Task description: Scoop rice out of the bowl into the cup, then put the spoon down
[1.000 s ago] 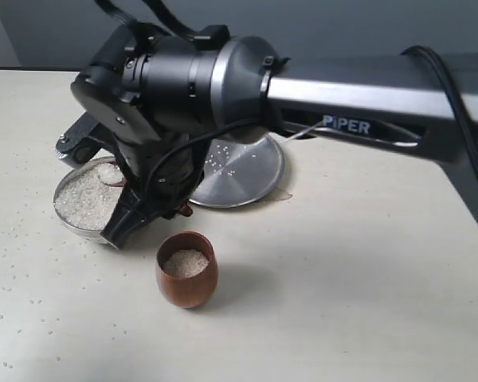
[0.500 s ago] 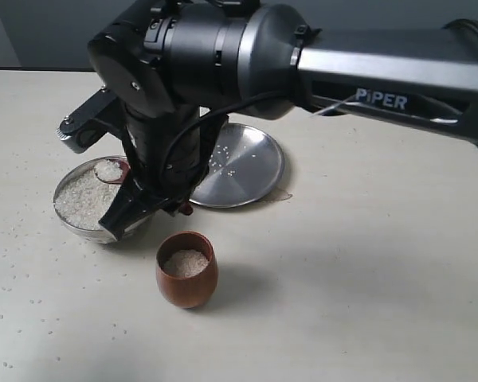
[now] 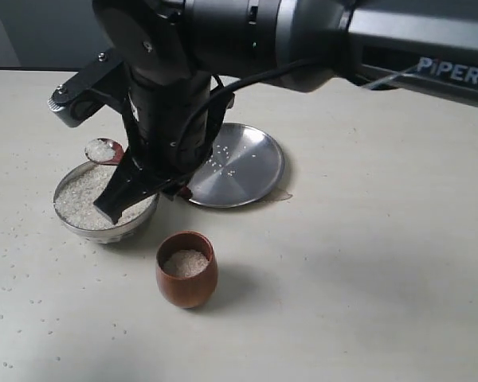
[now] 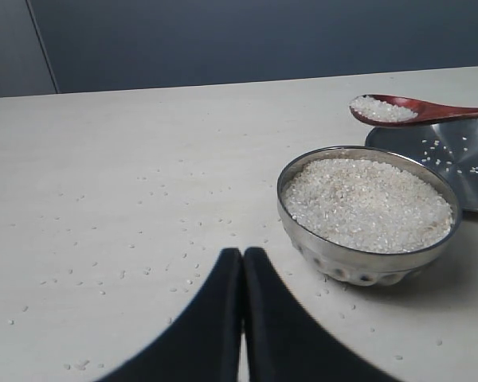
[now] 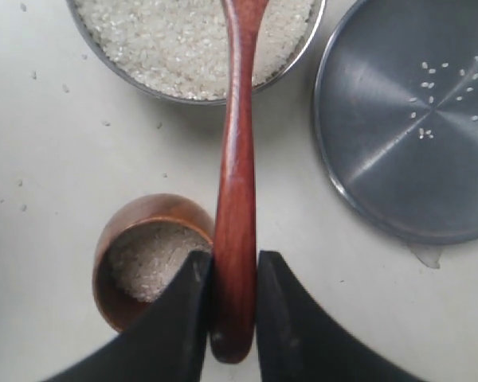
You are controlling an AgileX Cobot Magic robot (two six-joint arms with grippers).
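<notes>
- Spoon [image 3: 103, 150]: 1. Dark red wood, its small oval end heaped with rice. It is raised clear of the bowl, near the bowl's rim on the side away from the cup.
- Right gripper [image 5: 235, 264]: 1. Clamped on the spoon's handle near its tail end, one finger on each side.
- Step in hand, as judged: carry the loaded spoon to the cup.
  - Hold the oval end level through the swing, as the heap sits proud and would shed grains on any roll.
  - Centre it over the cup's mouth before tipping.
  - Tip slowly, because the mouth is narrow.
- Rice [image 3: 84, 200]: 3 lots, with the bowl nearly full, the spoon heaped and the cup partly filled. Loose grains also lie on the plate and the table, too many to count.
- Bowl [image 3: 115, 233]: 1. Round steel, standing on the table just beside the plate.
- Cup [image 3: 187, 280]: 1. Rounded brown wood, upright, near the bowl but not touching it.
- Plate [image 3: 251, 171]: 1. Flat steel, holding only a few grains.
- Left gripper [image 4: 241, 263]: 1. Fingers pressed together on nothing, well above the table [image 3: 366, 278], apart from the bowl.
</notes>
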